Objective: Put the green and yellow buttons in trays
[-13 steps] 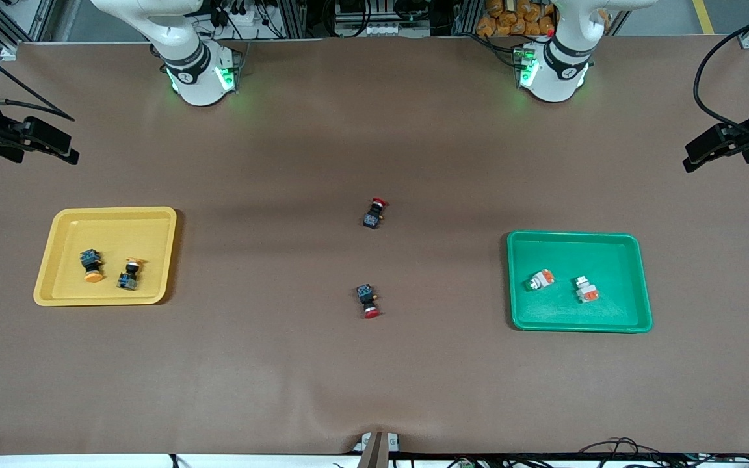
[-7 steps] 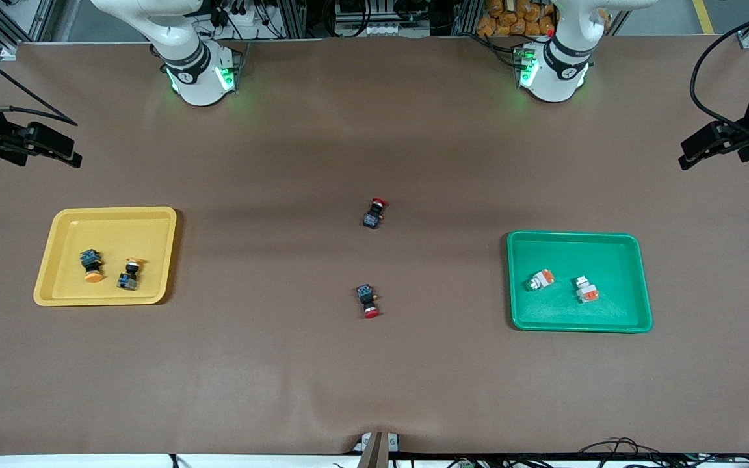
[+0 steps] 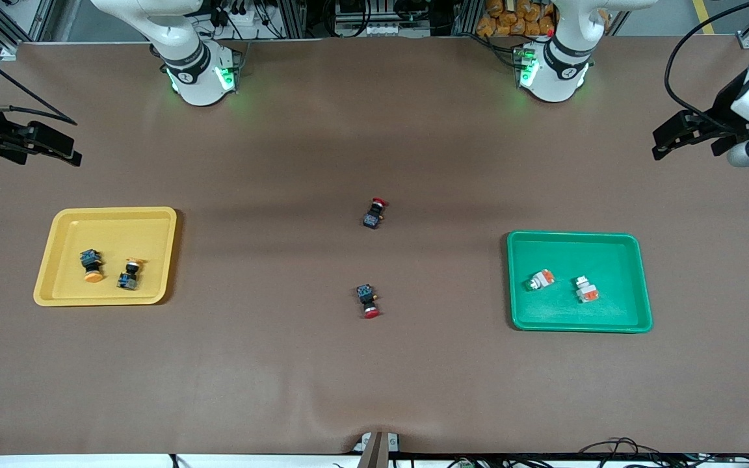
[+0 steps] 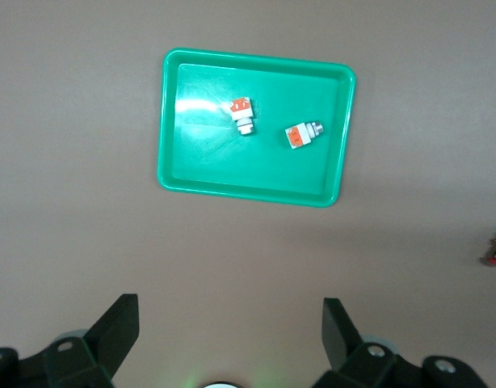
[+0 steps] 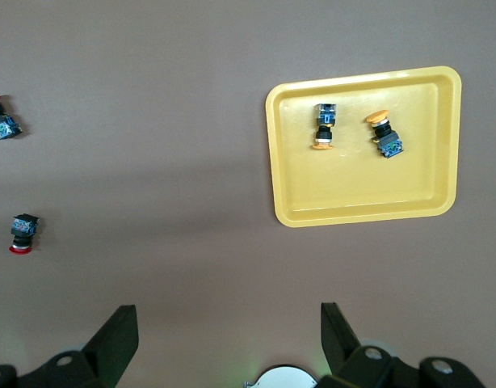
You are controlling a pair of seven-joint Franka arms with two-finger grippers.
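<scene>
The yellow tray [image 3: 134, 227] lies toward the right arm's end and holds two black switches with orange-yellow caps [image 3: 91, 265] [image 3: 130, 273]. The green tray [image 3: 569, 250] lies toward the left arm's end and holds two white-and-silver switches with orange blocks [image 3: 541, 279] [image 3: 586, 290]. My left gripper [image 3: 664, 144] is open and empty, high over the table's edge at its end. My right gripper [image 3: 69, 155] is open and empty, high over its end. The left wrist view shows the green tray [image 4: 256, 174] and the left gripper [image 4: 229, 323]. The right wrist view shows the yellow tray [image 5: 361, 186] and the right gripper [image 5: 229, 327].
Two black switches with red caps lie on the brown table mat near the middle, one [image 3: 374, 212] farther from the front camera, one [image 3: 368, 301] nearer. They also show in the right wrist view [image 5: 2, 125] [image 5: 22, 233].
My left gripper has swung in over the table from the edge of its end. My right gripper has shifted only slightly. The trays and switches have not moved.
</scene>
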